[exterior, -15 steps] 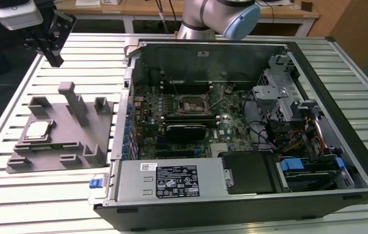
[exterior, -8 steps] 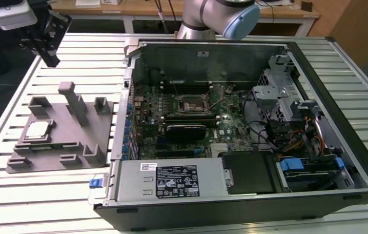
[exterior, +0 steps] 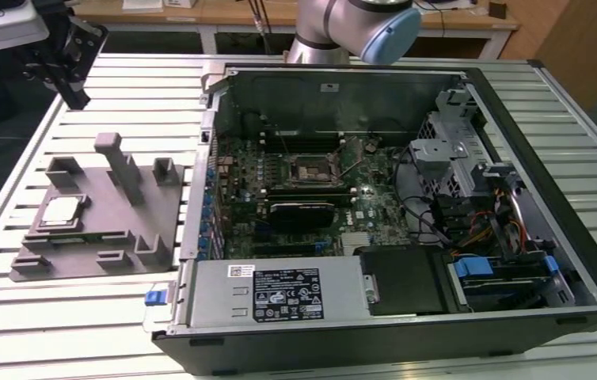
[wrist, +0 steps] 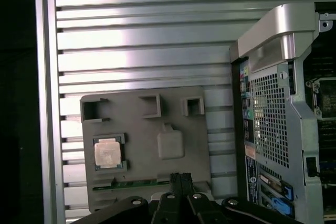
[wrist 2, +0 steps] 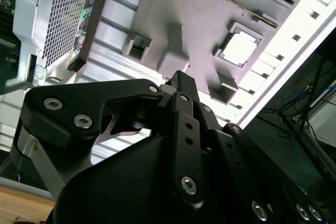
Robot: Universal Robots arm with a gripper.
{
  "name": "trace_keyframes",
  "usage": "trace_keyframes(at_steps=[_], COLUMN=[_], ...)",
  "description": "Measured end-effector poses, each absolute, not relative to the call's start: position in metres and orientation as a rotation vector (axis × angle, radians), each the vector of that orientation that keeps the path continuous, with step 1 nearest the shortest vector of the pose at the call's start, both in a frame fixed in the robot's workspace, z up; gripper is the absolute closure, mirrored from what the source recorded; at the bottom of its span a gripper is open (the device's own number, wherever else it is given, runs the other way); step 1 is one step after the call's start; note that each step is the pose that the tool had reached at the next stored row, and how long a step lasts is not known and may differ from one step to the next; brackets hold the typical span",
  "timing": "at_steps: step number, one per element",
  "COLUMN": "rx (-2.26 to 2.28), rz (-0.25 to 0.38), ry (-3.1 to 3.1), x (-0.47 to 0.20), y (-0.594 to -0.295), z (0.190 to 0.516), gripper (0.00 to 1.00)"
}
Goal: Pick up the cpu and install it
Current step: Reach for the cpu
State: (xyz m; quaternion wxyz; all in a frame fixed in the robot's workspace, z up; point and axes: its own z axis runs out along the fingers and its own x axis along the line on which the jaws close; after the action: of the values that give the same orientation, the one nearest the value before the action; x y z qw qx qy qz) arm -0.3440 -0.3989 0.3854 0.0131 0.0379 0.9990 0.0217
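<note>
The cpu (exterior: 61, 210) is a small pale silver square lying flat in a recess of the grey fixture (exterior: 98, 218), at the exterior view's left. Both wrist views show the cpu (wrist: 108, 153) (wrist 2: 239, 49) seated in the fixture (wrist: 137, 150) (wrist 2: 173, 3). My black gripper (exterior: 74, 100) hangs high above the table, over the fixture. Its fingers (wrist: 181, 177) (wrist 2: 181, 80) are pressed together and shut on nothing. The dark square socket (exterior: 309, 168) sits in the middle of the motherboard inside the open computer case (exterior: 552, 158).
The case lies on its side on a ribbed aluminium table (exterior: 150, 87), its perforated rear panel (wrist: 270, 124) facing the fixture. Upright blocks (exterior: 119, 162) rise from the fixture. A power supply (exterior: 277, 293), drive cage and cables (exterior: 457, 214) crowd the case around the board.
</note>
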Motion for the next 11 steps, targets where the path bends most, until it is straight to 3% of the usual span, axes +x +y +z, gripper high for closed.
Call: trace_keyframes(at_steps=[11], rx=[0.118], rz=[0.068], ry=[3.112], x=[-0.355], y=[-0.399], z=[0.385], gripper=[0.89])
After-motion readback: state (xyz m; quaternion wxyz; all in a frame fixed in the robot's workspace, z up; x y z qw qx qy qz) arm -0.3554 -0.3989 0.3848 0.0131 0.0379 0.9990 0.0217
